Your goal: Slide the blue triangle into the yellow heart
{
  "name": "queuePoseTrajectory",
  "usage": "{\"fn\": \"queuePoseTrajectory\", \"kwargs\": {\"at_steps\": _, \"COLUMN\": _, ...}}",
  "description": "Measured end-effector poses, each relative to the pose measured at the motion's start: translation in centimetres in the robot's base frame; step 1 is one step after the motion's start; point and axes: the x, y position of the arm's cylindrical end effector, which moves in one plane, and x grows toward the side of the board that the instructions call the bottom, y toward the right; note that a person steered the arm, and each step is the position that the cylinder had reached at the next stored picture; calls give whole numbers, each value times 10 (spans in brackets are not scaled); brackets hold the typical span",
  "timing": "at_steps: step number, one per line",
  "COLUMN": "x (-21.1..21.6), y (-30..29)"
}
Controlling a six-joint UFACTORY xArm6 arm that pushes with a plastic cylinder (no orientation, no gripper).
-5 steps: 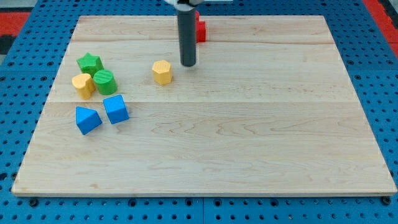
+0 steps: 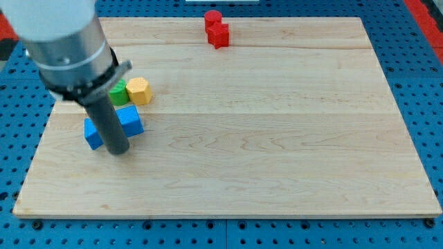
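Looking at it now, the tip (image 2: pixel 118 151) is bare, planted between two blue blocks, one (image 2: pixel 92 134) touching its left and one (image 2: pixel 131 120) up-right, heart hidden behind the arm, so I'd say the push isn't finished.

Views: one only, none shared.
Position: raised, off the bottom edge of the wooden board (image 2: pixel 277 159).
Facing: forward and down across the board.
Range: moderate; whole board framed, blue pegboard table (image 2: pixel 429 104) bordering.
Near obstruction: arm body at the view's upper left.
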Motion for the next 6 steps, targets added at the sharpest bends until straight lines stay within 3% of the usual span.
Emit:
{"fn": "queuePoseTrajectory", "kwargs": {"at_steps": 1, "x": -39, "y": -1}}
{"fn": "queuePoseTrajectory", "kwargs": {"at_steps": 2, "x": 29, "y": 1}}
{"fn": "queuePoseTrajectory", "kwargs": {"at_steps": 3, "x": 33, "y": -30}}
{"fn": "queuePoseTrajectory", "kwargs": {"at_steps": 4, "x": -15, "y": -55}}
{"fn": "queuePoseTrajectory", "kwargs": {"at_steps": 5, "x": -5, "y": -53}}
{"fn": "queuePoseTrajectory", "kwargs": {"at_steps": 6, "x": 33, "y": -16}}
